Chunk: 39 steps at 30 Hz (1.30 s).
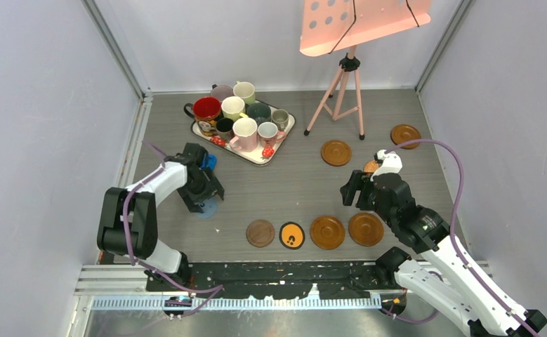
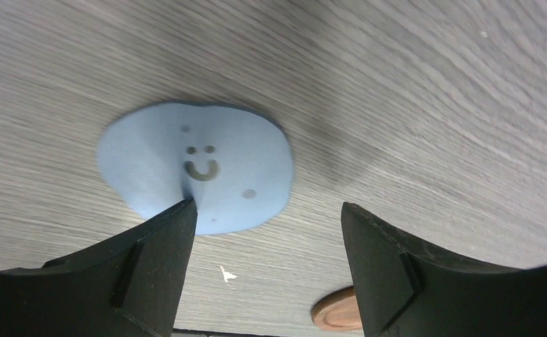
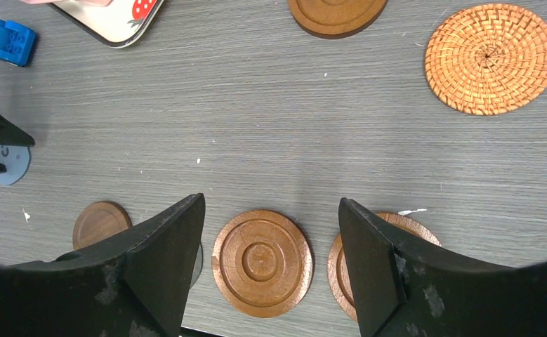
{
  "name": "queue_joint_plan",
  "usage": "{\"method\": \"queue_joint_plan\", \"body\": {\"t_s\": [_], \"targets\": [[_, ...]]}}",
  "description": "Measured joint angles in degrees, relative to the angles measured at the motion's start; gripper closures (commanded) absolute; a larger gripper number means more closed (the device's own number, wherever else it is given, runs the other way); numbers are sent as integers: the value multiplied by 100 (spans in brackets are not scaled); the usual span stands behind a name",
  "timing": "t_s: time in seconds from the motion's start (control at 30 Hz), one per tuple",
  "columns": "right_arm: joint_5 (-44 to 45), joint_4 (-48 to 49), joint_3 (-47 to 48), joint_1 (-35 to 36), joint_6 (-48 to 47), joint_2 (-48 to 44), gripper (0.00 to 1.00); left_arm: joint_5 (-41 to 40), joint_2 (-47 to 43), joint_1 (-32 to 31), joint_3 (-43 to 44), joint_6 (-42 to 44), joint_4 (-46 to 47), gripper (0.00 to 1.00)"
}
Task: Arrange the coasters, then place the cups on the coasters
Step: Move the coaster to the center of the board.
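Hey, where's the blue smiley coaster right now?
In the top view, the blue coaster lies on the left, beneath the open left gripper, left of the dark wood coaster in the near row.

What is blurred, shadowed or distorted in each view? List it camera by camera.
Top external: evenly lit and sharp, the pink stand brightest. Left wrist: table grain smeared toward the top, the blue coaster fairly clear, the dark left fingers soft, lower corners curved off. Right wrist: sharp, the woven coaster crisp, a faint shadow between the right fingers.
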Motion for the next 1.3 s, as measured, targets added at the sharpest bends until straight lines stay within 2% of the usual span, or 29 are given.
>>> {"method": "queue_joint_plan", "body": {"t_s": [0.2, 0.47, 0.8, 1.1, 1.3], "targets": [[-2, 0, 0, 0, 83, 0, 23, -118, -33, -267, 74, -7, -76, 18], [7, -103, 0, 0, 92, -166, 23, -529, -341, 264, 299, 293, -284, 15], [101, -297, 92, 0, 39, -219, 23, -470, -52, 437, 299, 413, -210, 17], [129, -308, 101, 0, 44, -223, 23, -326, 98, 557, 264, 286, -105, 25], [153, -332, 101, 0, 44, -258, 23, -391, 83, 643, 264, 321, -111, 21]]}}
